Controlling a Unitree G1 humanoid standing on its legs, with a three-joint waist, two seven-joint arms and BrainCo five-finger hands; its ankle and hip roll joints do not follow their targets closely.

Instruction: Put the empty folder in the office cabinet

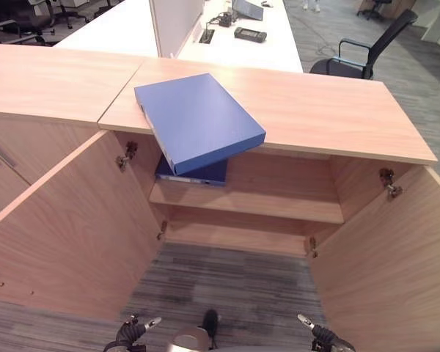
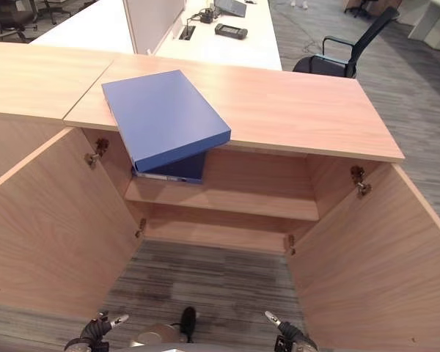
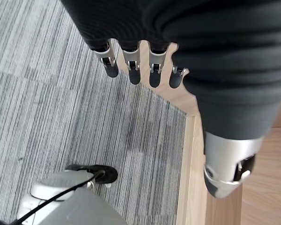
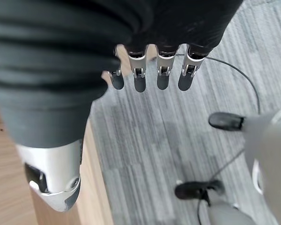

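Note:
A flat blue folder (image 1: 198, 121) lies tilted on the wooden cabinet top (image 1: 315, 110), with its near corner hanging over the front edge above the open cabinet. A second blue folder (image 1: 198, 173) rests on the cabinet's upper shelf, just under that overhang. My left hand (image 3: 133, 65) hangs over the grey carpet beside a cabinet door, fingers straight and holding nothing. My right hand (image 4: 161, 70) hangs the same way on the other side, open and empty.
Both cabinet doors (image 1: 66, 227) (image 1: 389, 257) stand swung wide toward me. A shelf (image 1: 264, 209) divides the inside. Behind the cabinet is a white desk (image 1: 235, 40) with devices on it, and a black office chair (image 1: 363, 55) stands at the back right.

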